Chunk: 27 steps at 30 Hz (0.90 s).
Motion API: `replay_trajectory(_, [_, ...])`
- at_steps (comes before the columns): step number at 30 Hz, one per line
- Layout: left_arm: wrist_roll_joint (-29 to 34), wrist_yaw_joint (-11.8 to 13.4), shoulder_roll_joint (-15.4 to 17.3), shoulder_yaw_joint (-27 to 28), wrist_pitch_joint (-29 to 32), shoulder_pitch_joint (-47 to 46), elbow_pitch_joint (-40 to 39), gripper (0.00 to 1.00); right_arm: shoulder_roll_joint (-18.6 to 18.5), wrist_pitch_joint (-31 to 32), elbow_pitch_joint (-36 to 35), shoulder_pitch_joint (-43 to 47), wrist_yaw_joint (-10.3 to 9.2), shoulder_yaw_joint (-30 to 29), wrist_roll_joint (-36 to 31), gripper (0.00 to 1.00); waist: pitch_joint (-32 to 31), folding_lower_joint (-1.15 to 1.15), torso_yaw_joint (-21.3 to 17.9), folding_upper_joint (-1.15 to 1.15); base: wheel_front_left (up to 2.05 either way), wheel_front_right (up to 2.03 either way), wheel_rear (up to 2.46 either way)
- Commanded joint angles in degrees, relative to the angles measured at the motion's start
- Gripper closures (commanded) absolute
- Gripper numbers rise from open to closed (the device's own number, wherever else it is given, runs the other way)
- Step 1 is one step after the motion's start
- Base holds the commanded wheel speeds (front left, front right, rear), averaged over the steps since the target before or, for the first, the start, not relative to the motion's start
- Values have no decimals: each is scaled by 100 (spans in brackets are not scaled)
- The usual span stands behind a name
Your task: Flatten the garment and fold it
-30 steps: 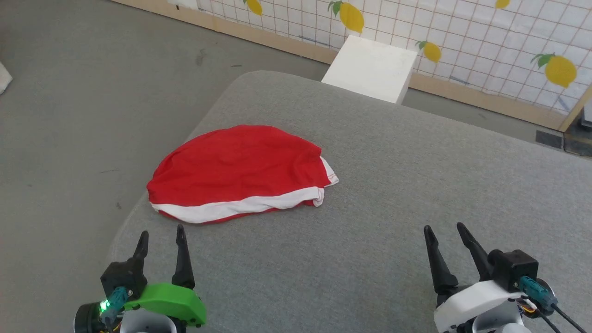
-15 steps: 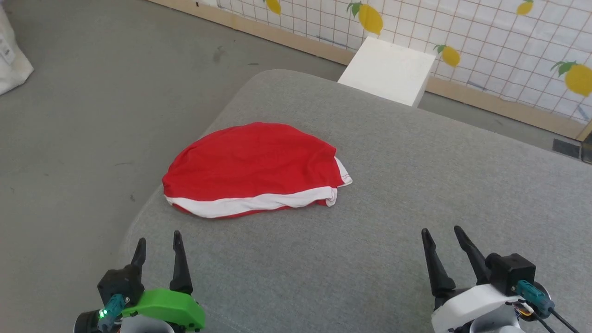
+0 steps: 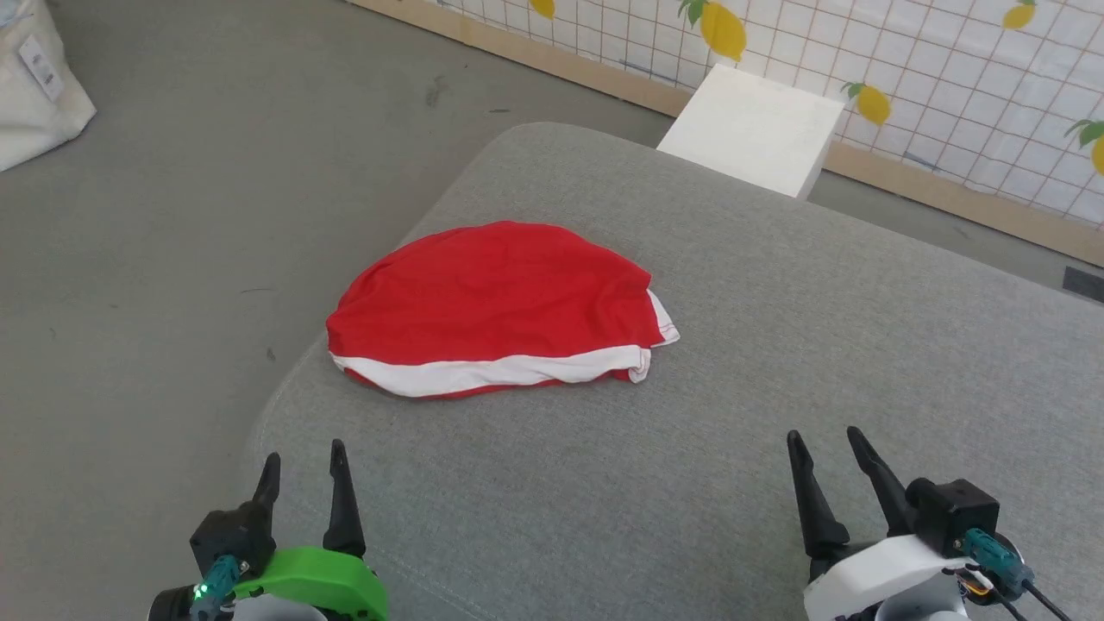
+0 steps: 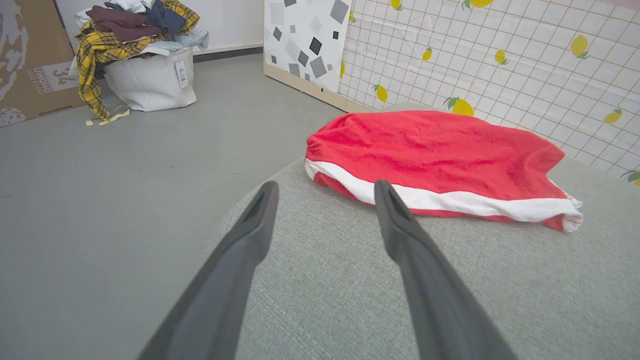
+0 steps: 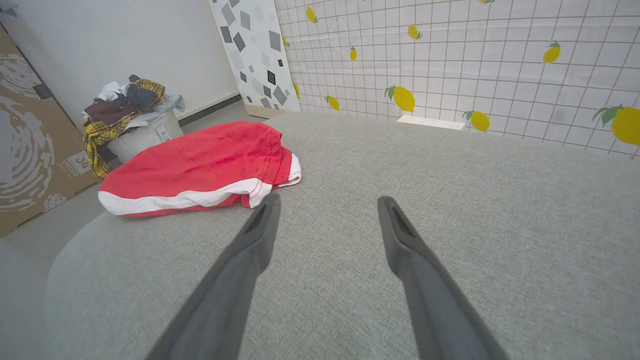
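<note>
- Head view shows the garment [image 3: 492, 297] as a rounded red heap on the grey cushion [image 3: 776, 345], close to the cushion's left edge. A white stripe [image 3: 492, 373] runs along the side facing the cushion's near edge.
- The shorts are bunched and doubled over, so neither legs nor waistband can be told apart. Judging by that, flattening has not begun and the step in hand is the approach.
- The left gripper [image 3: 304, 450] hangs over the cushion's near-left corner, fingers parted and holding nothing.
- The right gripper [image 3: 823, 434] hangs over the cushion's near edge further right, fingers likewise parted and empty. Both sit well short of the cloth.
- The next move probably calls for both arms to reach across the cushion toward the heap. Each would pinch an edge at either end of the stripe, then draw the cloth apart toward the cushion's middle to open it out.
- Compared with a second ago, the whole picture has slid: the cushion, the shorts and the white block [image 3: 750, 129] beyond the cushion's far edge all sit further right, and a pale bag [image 3: 39, 86] on the floor has come in. That is the camera turning. The heap's outline is unchanged and both grippers keep the same spread.
</note>
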Motion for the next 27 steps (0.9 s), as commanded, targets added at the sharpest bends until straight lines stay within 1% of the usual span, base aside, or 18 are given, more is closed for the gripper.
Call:
replay_trajectory(1, [4, -24, 13, 7, -52, -106, 47, 0, 5, -57, 33, -90, -8, 14, 50, 0, 16, 0, 1, 60, 0, 0, 0])
replay_trajectory(13, [74, -118, 107, 34, -52, -461, 97, 0, 5, -57, -50, -183, -8, -52, -56, 0, 49, 0, -220, 60, 0, 0, 0])
replay_trajectory(17, [48, -251, 190, -38, 44, -819, 32, 0, 5, -30, -223, -294, -8, -92, -172, 0, 121, 0, -333, 60, 0, 0, 0])
replay_trajectory(18, [-66, -455, 313, -122, 581, -1324, 167, 0, 5, 70, -421, -423, -8, -86, -283, 0, 256, 0, -481, 60, 0, 0, 0])
replay_trajectory(21, [-172, -616, 467, -181, 1182, -1907, 405, 0, 5, 193, -613, -554, -8, -49, -399, 0, 435, 0, -697, 60, 0, 0, 0])
replay_trajectory(23, [-345, -714, 575, -191, 1814, -2397, 738, 0, 5, 301, -781, -649, -8, -52, -498, 0, 640, 0, -918, 60, 0, 0, 0])
replay_trajectory(25, [-542, -710, 633, -130, 2494, -2790, 1152, 0, 5, 390, -914, -692, -8, -103, -586, 0, 823, 0, -1107, 60, 0, 0, 0])
replay_trajectory(27, [-693, -595, 710, -35, 3201, -3142, 1568, 0, 5, 500, -1025, -709, -8, -152, -672, 0, 1043, 0, -1319, 60, 0, 0, 0])
